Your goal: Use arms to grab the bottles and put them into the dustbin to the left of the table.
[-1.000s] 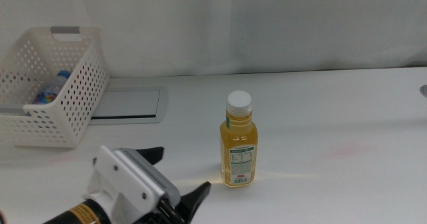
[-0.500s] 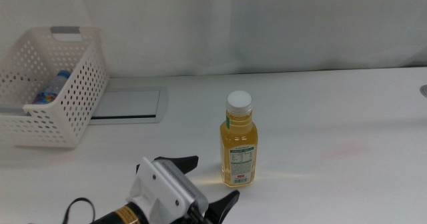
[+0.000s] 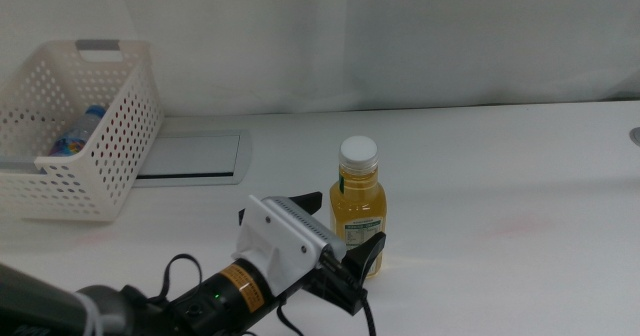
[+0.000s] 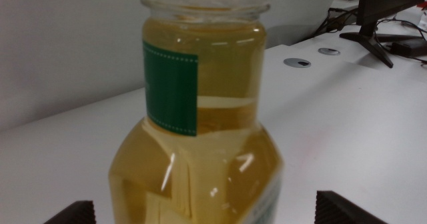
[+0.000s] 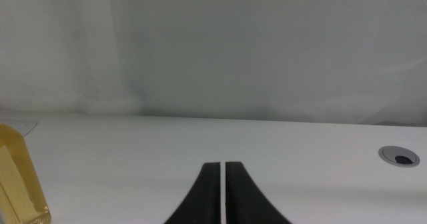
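Observation:
The yellow juice bottle with a white cap stands upright mid-table. My left gripper comes in from the lower left, open, with a jaw on each side of the bottle's lower body. In the left wrist view the bottle fills the picture between the two jaw tips of the left gripper. The white dustbin stands at the far left with the small water bottle inside. My right gripper is shut and empty, high over the table; the juice bottle shows at the edge of its view. The red can is out of view.
A flat grey hatch lies in the tabletop between the dustbin and the juice bottle. A round cable hole sits in the table on the right. A white curtain backs the table.
My left gripper has moved forward and to the right, from the table's front edge up to the juice bottle, and its open jaws now straddle the bottle. The bottle has not moved.

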